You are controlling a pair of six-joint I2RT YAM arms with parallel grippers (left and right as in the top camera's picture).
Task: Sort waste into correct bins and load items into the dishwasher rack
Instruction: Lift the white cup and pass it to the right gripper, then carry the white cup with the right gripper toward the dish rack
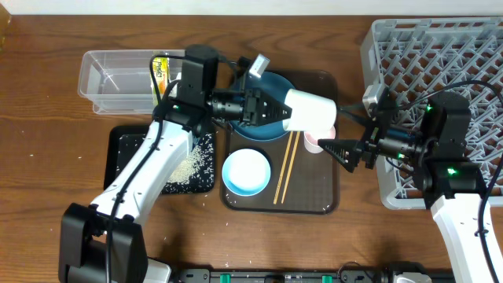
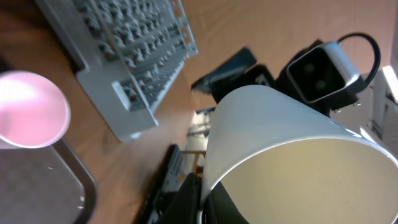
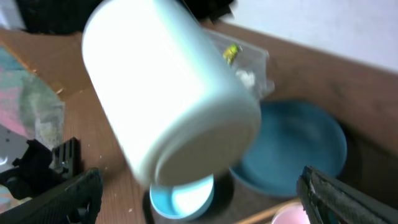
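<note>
Above the brown tray (image 1: 310, 189), grips the white cup (image 1: 313, 110) sideways with the left end effector (image 1: 284, 112) (base seen only from right wrist, hollow mouth only from left wrist). Spreads the right end effector (image 1: 338, 155) wide, just beside the pink cup (image 1: 312, 143).

No legible text, label, brand, number or sign in any view. Yellow-green wrapper (image 1: 161, 72), lying in clear tub (image 1: 102, 79), bore dark print. Print too small to read in overhead view, blurred in right wrist view.
</note>
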